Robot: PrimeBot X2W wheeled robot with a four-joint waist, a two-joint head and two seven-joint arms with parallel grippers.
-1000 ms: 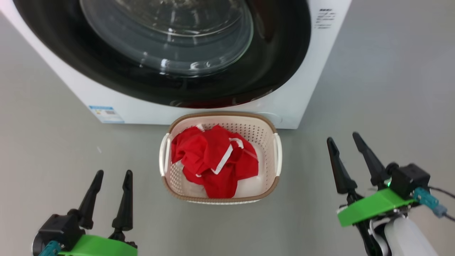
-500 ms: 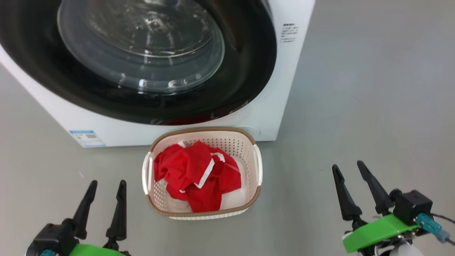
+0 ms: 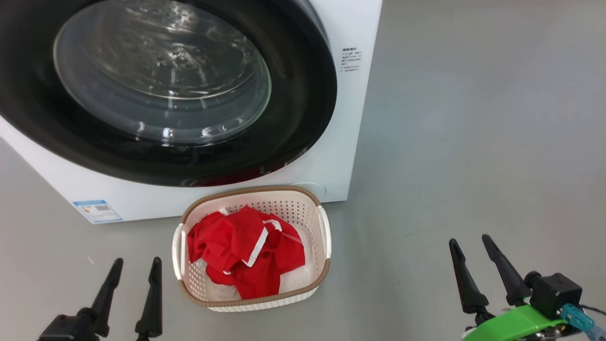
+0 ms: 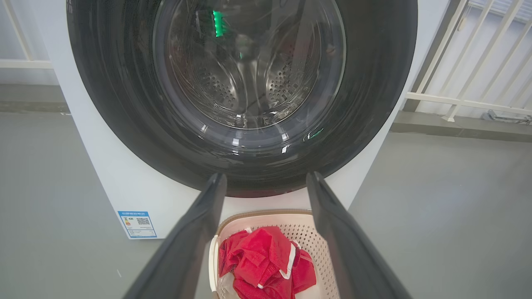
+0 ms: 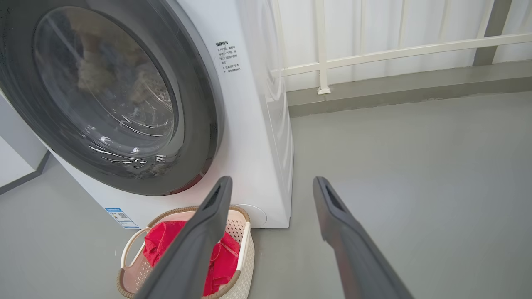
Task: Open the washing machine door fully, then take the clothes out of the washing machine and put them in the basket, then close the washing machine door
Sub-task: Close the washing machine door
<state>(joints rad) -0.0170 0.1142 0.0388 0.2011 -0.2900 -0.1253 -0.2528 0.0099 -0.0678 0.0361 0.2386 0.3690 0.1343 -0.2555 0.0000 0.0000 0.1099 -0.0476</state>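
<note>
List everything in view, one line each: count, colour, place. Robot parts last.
washer: one, white, on the floor behind the basket
door: one, black frame with clear glass, shut on the washer front
sticker: one, blue, washer's lower front corner
basket: one, cream with brown rim, on the floor in front of the washer
clothes: one heap, red with white trim, over white cloth, in the basket
railing: one, white, behind the washer
floor: grey, all around
left tool: one, black, open, empty, left of the basket
right tool: one, black, open, empty, right of the basket
</note>
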